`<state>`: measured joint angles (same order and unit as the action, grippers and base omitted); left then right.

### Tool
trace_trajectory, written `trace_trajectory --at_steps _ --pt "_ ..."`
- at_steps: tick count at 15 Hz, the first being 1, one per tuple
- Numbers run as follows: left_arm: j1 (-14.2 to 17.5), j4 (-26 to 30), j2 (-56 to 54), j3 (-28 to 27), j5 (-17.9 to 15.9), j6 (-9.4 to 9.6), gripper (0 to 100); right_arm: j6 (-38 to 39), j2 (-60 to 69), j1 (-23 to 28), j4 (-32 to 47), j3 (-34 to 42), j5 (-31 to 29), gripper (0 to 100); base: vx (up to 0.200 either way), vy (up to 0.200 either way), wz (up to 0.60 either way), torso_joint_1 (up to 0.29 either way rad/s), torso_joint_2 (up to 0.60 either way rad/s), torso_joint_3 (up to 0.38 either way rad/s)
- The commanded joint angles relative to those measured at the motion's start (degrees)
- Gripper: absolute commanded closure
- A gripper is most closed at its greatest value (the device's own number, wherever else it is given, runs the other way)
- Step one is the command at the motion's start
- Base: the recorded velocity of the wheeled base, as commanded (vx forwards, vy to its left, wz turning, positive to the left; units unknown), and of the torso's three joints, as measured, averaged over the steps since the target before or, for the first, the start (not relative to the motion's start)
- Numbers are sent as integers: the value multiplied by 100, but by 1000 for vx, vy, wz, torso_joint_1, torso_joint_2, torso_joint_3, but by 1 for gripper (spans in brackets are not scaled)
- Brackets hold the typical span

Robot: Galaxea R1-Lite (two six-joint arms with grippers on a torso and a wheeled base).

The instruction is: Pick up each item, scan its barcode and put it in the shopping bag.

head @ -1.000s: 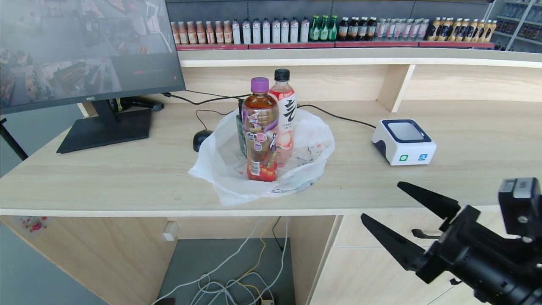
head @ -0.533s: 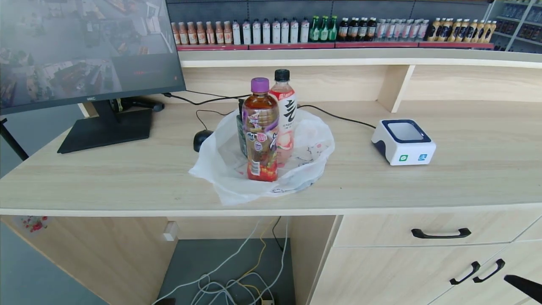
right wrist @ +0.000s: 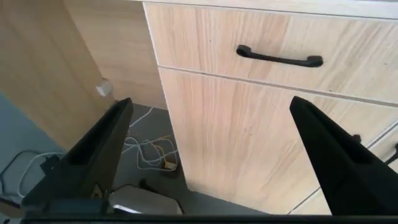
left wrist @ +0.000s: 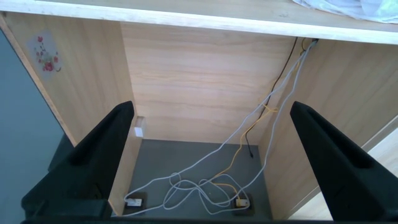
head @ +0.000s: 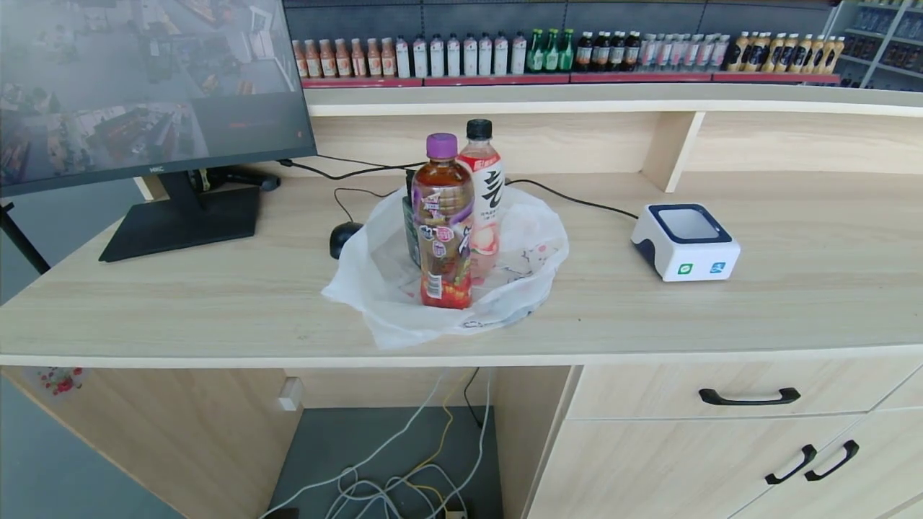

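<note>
Head view, centre: the bottles (head: 443, 223) stand in the bag (head: 533, 245) on the tabletop (head: 180, 303), with the scanner (head: 685, 241) to their right, so the task looks finished. The left end effector (left wrist: 211, 109) and right end effector (right wrist: 211, 102) are out of the head view, fingers apart and empty.

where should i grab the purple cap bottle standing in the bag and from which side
Grip the purple-capped bottle around its upper body, below the shoulder, coming level from the front. It stands upright, and the black-capped bottle stands close behind it to the right, so that side looks blocked. The shopping bag lies slumped low around its base, clear of that height.
</note>
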<state>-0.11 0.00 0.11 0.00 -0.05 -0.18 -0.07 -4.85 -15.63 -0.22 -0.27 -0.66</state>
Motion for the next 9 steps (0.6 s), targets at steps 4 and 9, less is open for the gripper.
trace_trajectory --at_steps 4,9 --pt "2 0 -2 0 5 -17 0 113 151 1440 22 18 -40 0 0 0 0 0 0 0" --pt "2 0 -2 0 5 -26 0 201 485 1519 22 27 -40 0 -120 0 0 2 2 1"
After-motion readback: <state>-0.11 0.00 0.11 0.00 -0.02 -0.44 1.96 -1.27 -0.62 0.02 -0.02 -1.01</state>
